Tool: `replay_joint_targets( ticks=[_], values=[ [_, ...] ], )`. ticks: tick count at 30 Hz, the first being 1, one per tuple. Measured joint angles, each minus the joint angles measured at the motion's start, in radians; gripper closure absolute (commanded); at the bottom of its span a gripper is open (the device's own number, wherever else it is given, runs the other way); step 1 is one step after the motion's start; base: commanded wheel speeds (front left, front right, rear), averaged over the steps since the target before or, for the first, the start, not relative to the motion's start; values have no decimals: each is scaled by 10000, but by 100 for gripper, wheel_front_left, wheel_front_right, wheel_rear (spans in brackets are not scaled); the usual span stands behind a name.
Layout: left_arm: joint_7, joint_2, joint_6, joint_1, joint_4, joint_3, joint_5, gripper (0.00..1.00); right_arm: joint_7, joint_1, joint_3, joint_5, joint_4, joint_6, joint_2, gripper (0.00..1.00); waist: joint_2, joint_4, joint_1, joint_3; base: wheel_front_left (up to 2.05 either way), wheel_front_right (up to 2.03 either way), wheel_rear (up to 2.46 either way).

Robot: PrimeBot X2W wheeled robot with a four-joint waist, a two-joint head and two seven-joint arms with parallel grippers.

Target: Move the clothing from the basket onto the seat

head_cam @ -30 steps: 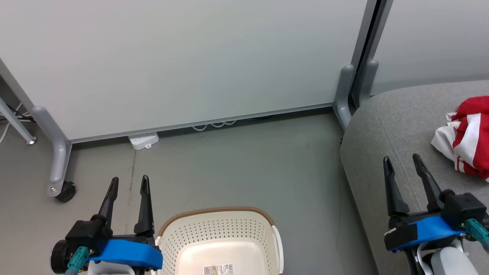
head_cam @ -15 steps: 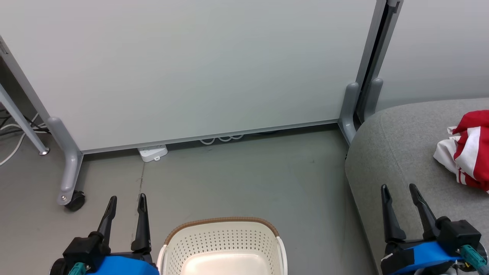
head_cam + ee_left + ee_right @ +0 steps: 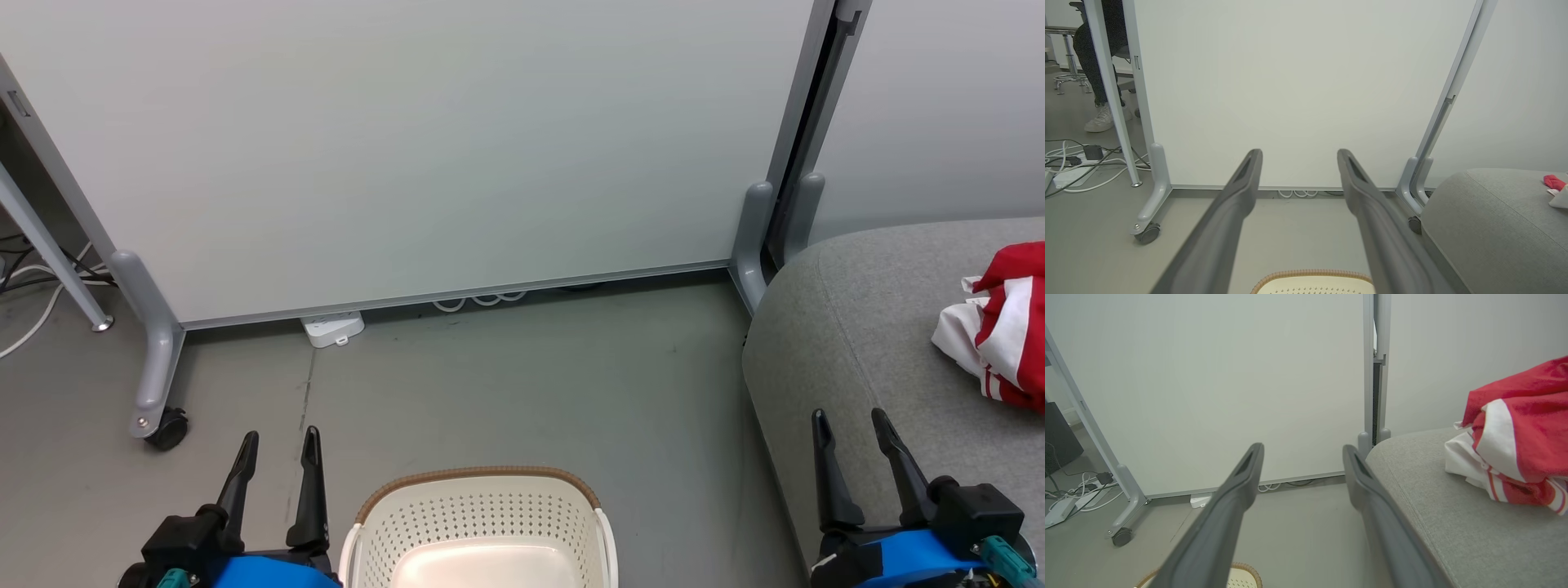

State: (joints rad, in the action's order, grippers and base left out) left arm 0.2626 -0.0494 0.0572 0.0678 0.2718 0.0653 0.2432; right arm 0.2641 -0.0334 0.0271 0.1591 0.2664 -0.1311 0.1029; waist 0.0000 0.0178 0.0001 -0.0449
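The clothing (image 3: 1002,336), red with white stripes and panels, lies bunched on the grey seat (image 3: 865,327) at the right; the right wrist view has the clothing (image 3: 1519,437) on the seat (image 3: 1437,506) too. On the floor at the bottom centre stands the cream basket (image 3: 482,523) with its brown rim, and the part of its inside that shows is bare. My left gripper (image 3: 278,436) is open just left of the basket. Over the seat's left edge my right gripper (image 3: 847,417) is open and holds nothing.
A pale partition panel (image 3: 424,147) on grey wheeled feet (image 3: 155,367) stands behind the floor. A white power strip (image 3: 332,329) and cables lie at its base. In the left wrist view a person's shoe (image 3: 1100,119) and more cables (image 3: 1073,167) are at the far left.
The camera has tilted, so the whole scene has slid down and a little right in the head view. Both grippers stay open and sit lower in the picture.
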Motion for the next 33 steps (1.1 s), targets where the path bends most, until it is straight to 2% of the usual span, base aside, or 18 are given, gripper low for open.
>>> replay_joint_targets(
  ticks=[3, 4, 10, 33],
  values=[
    [0, 0, -58, 0, 35, 10, -56, 0, -2, 0, 4, 0, 27, 0, -2, 0, 0, 33, 0, 15, 0, 0, 0],
    [-10, 6, -56, -10, 90, 15, -56, 100, -2, 6, -2, 0, 86, -2, -6, 100, 0, 36, 0, 16, 0, 0, 0],
    [-155, 67, -52, -335, 602, 23, 125, 100, -107, 219, -2, 127, 587, -2, -44, 100, 0, 36, 0, 21, 0, 0, 0],
    [-1179, 65, 159, -287, 383, -466, 3998, 100, -1160, 123, 222, 4272, 387, -2, -184, 100, 0, -5, 0, 107, 0, 0, 0]
  ],
)
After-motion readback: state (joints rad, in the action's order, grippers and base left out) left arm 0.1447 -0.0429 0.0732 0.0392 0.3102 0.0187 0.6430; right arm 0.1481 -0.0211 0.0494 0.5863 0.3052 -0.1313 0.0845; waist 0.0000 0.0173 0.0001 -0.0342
